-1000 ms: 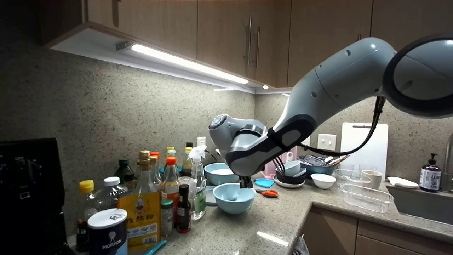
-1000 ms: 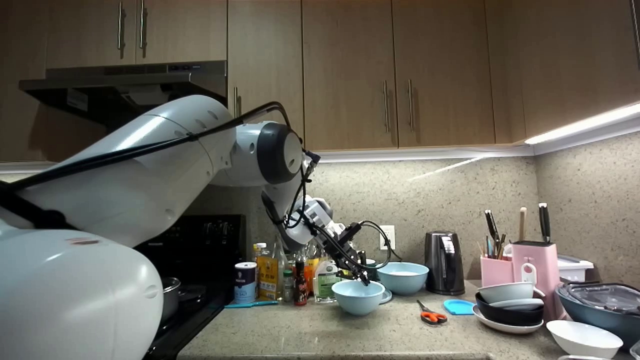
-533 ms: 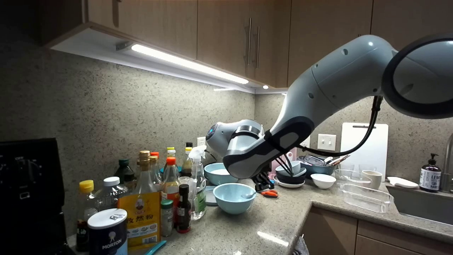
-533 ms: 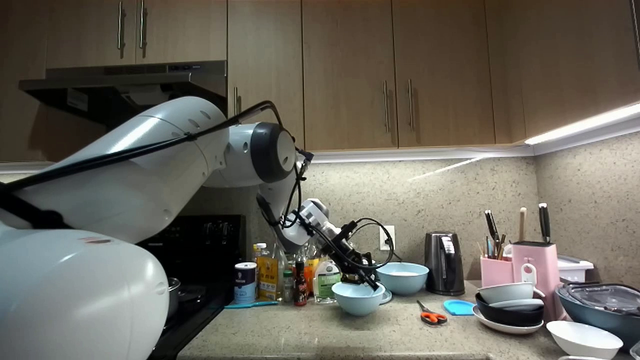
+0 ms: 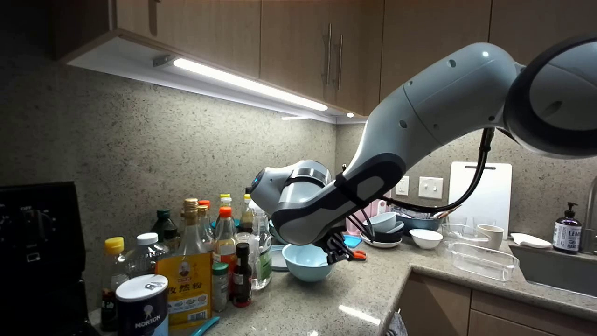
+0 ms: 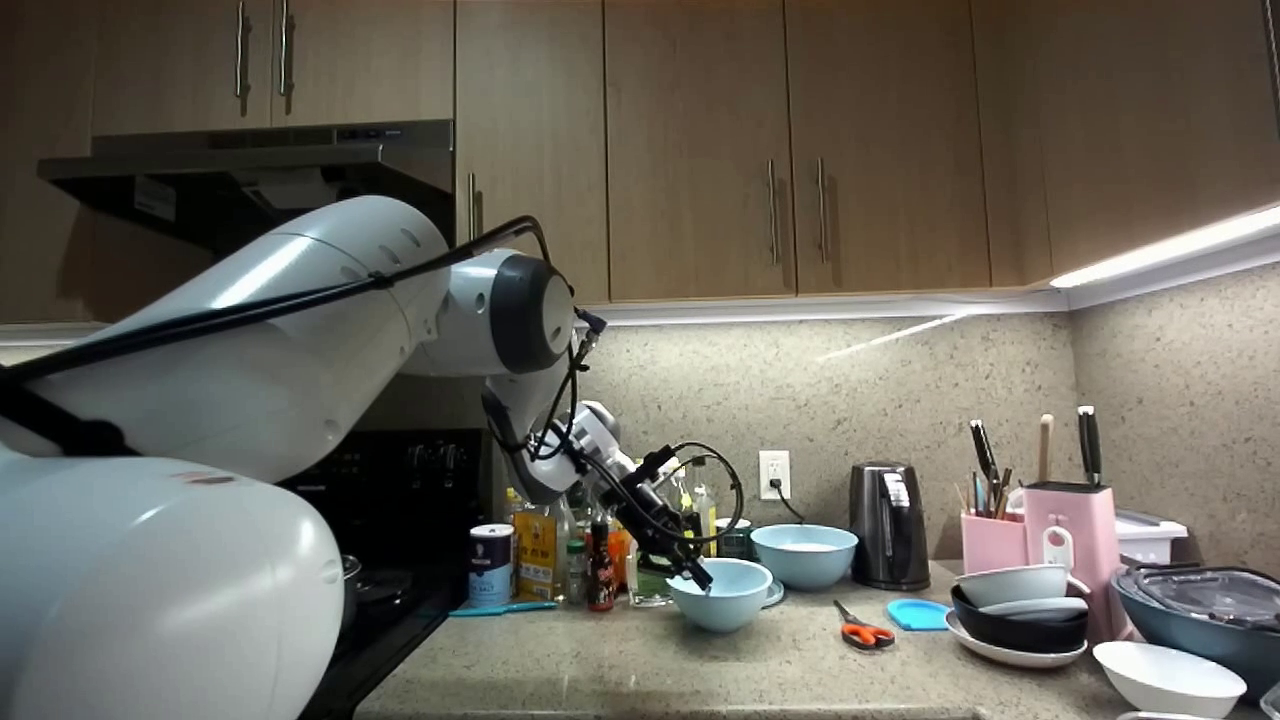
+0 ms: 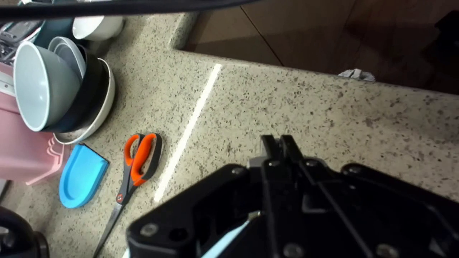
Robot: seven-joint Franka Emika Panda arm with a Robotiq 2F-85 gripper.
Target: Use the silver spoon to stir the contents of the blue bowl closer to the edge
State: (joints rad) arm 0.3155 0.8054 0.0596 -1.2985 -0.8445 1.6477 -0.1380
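Gripper [image 7: 277, 141]: fingers pressed almost together, spoon [image 5: 322, 264] pinched at their tips; held tilted down at the front rim of blue bowl [image 6: 735, 612]; whether rim is touched cannot be told.
Spoon: pale sliver made out just inside blue bowl, by its near wall; rest hidden.
Blue bowl: stood upright on counter [image 6: 560, 660], between spray bottle [image 5: 264, 263] and scissors [image 6: 868, 636]; contents too hidden to be named.
Back bowl [image 6: 800, 572]: light blue as well, set nearer the wall [image 6: 900, 400]; something pale seen inside.
Kettle [image 6: 880, 540]: black, stood just beside back bowl.
Scissors: laid flat, orange handles turned toward counter's front edge, blades toward the wall.
Stack [image 6: 1020, 628]: pale and black bowls piled on white plate [image 6: 1010, 656], just beside pink block [image 6: 1078, 535].
Bottles [image 5: 225, 240]: crowded along the wall, with salt tub [image 5: 140, 305] and yellow packet [image 5: 186, 287].
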